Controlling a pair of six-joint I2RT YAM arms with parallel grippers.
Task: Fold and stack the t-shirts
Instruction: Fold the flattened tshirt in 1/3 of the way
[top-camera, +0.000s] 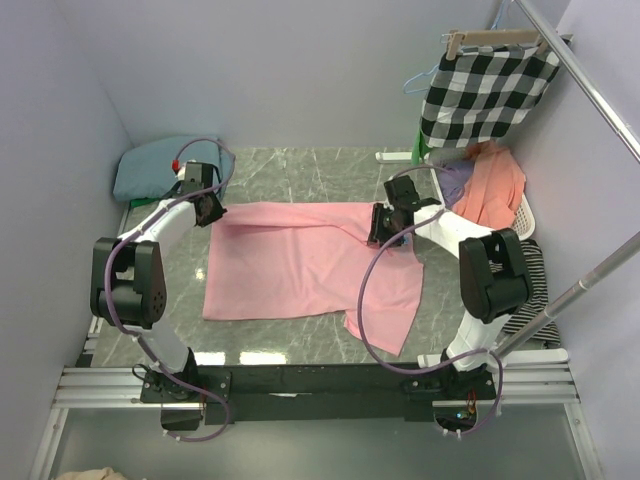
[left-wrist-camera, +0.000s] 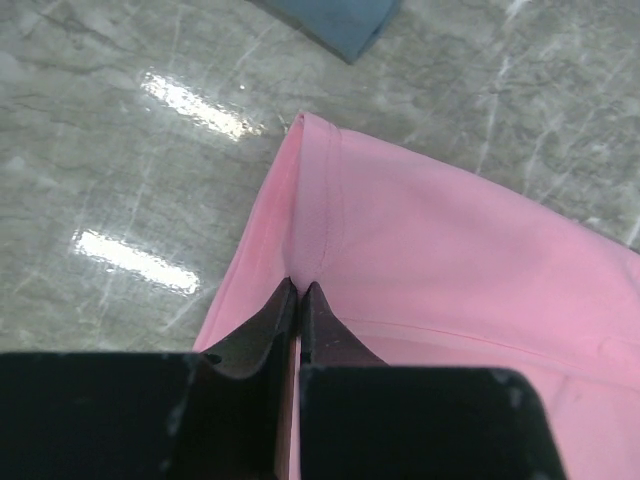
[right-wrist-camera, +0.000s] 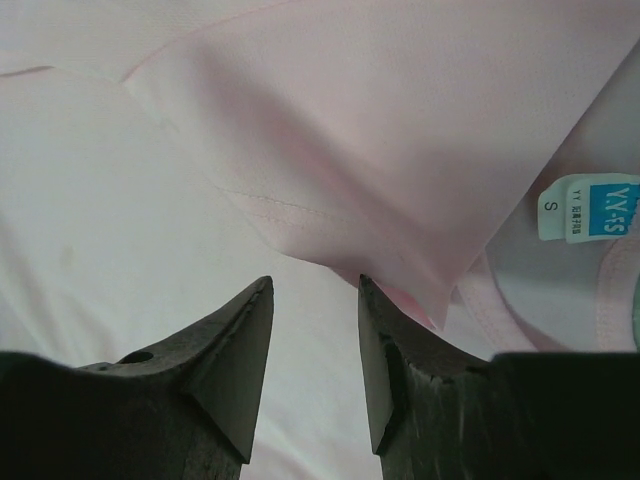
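The light pink t-shirt (top-camera: 290, 260) lies spread on the marble table, partly folded, with one flap trailing to the front right. The dusty teal t-shirt (top-camera: 160, 165) lies folded at the back left; its corner shows in the left wrist view (left-wrist-camera: 335, 20). My left gripper (top-camera: 210, 210) is at the pink shirt's far left corner, shut on its hem (left-wrist-camera: 310, 230), the fingertips (left-wrist-camera: 298, 288) pinching the fabric. My right gripper (top-camera: 385, 225) is open over the shirt's right side near the collar. Its jaws (right-wrist-camera: 315, 285) stand apart just below a folded edge (right-wrist-camera: 330, 200), next to the size label (right-wrist-camera: 590, 210).
A black-and-white checked cloth (top-camera: 485, 90) hangs on a hanger at the back right. Below it, a white basket (top-camera: 525, 215) holds an orange garment (top-camera: 495, 185). A striped garment (top-camera: 538, 270) lies by the right arm. Metal rack poles (top-camera: 590, 85) cross the right side.
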